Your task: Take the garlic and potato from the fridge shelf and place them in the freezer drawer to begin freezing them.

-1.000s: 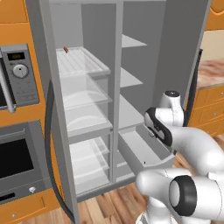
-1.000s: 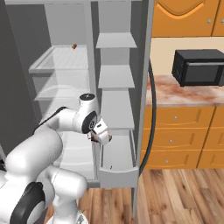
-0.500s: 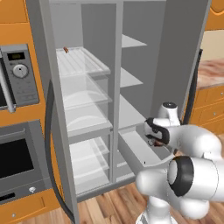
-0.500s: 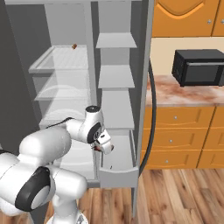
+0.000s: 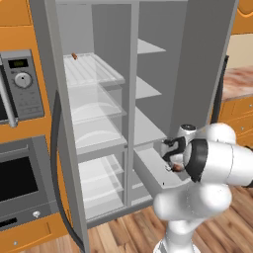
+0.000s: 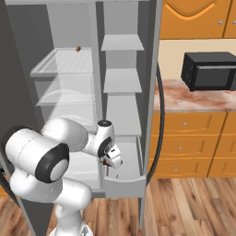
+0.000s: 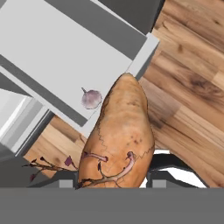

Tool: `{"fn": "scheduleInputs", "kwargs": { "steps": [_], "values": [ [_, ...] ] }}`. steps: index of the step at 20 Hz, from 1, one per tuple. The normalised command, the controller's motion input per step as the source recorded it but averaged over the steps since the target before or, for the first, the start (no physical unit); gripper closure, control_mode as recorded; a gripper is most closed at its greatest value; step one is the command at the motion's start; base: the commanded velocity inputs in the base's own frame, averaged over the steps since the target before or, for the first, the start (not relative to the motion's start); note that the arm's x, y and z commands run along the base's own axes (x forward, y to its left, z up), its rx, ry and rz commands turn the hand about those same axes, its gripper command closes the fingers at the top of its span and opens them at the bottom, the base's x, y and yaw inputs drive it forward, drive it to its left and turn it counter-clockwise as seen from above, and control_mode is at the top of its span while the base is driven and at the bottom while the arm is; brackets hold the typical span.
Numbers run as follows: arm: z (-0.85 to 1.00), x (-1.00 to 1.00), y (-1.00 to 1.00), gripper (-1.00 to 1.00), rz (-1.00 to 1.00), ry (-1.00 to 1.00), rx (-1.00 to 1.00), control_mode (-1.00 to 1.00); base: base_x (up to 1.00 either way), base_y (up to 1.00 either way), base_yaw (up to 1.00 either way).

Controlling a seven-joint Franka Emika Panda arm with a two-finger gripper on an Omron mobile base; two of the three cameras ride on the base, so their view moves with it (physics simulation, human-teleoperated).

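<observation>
I've got the gripper [image 6: 112, 161] clamped on the potato [image 7: 118, 140], its fingers pressed to both sides, hanging just above the open freezer drawer [image 6: 131, 177]. The garlic [image 7: 91, 99] lies on the drawer's pale floor, near its front wall. A tiny orange-red piece [image 5: 74, 56] sits on the fridge shelf [image 5: 94, 71], well above the drawer.

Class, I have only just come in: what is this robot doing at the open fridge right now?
The white arm's two-finger gripper is shut on the lumpy brown-orange potato, holding it over the long plain grey freezer drawer, which is pulled open. The small pale pinkish-white garlic bulb already lies on the drawer's pale floor. A tiny orange-red piece sits on the white ribbed fridge shelf.
</observation>
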Motion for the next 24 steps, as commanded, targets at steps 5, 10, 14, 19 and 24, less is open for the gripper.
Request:
{"fn": "scheduleInputs", "kwargs": {
  "steps": [5,10,14,19,24],
  "values": [
    [-0.49,0.38,0.00,1.00,0.00,0.01,0.01,-1.00,0.00,0.00,0.00],
    [-0.44,0.34,0.00,1.00,0.00,0.00,0.02,-1.00,0.00,0.00,0.00],
    [-0.41,0.46,0.00,1.00,0.00,0.00,0.04,-1.00,0.00,0.00,0.00],
    [-0.46,0.38,-0.04,1.00,0.00,0.02,0.05,-1.00,0.00,0.00,0.00],
    [-0.41,0.37,-0.10,1.00,0.00,0.06,0.06,-1.00,0.00,0.00,0.00]
  ]
}}
